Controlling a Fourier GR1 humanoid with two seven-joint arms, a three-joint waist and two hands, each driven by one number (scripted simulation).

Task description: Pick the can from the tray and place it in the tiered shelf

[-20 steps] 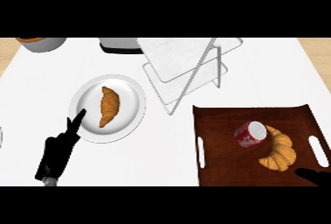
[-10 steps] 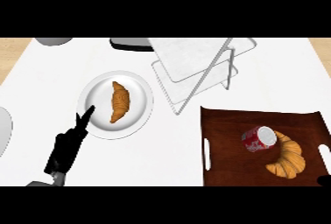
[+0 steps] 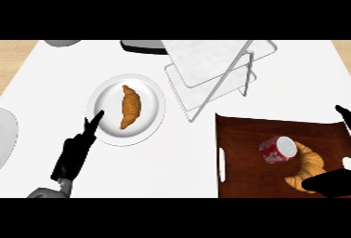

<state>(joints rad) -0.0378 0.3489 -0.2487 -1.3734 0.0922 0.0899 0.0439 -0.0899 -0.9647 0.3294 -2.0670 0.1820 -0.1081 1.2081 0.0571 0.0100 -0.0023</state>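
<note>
On the brown tray [image 3: 237, 135], near its middle, the red can [image 3: 277, 150] is standing upright with its pale top facing up, and a croissant [image 3: 306, 167] is curling round its right side, touching it or nearly so. Judging from this, the step in hand is the reach for the can. The right hand [image 3: 330, 182] is showing only as a dark shape at the tray's near right corner, just beside the croissant, with one dark tip [image 3: 341, 111] rising past the tray's far right edge. It is holding nothing, and how far its fingers are spread I cannot tell.

To do this well, the right hand should be closing across the can's round body from the side away from the croissant, so the pastry is not being pushed along. A lift clear of the tray's rim should follow before any travel toward the tiered shelf [image 3: 212, 74], which is standing just beyond the tray's far left corner.

Well to the left of the tray, the left hand [image 3: 74, 154] is resting open, fingers straight, its tip just overlapping the edge of a white plate [image 3: 151, 100] carrying a second croissant [image 3: 129, 106].
</note>
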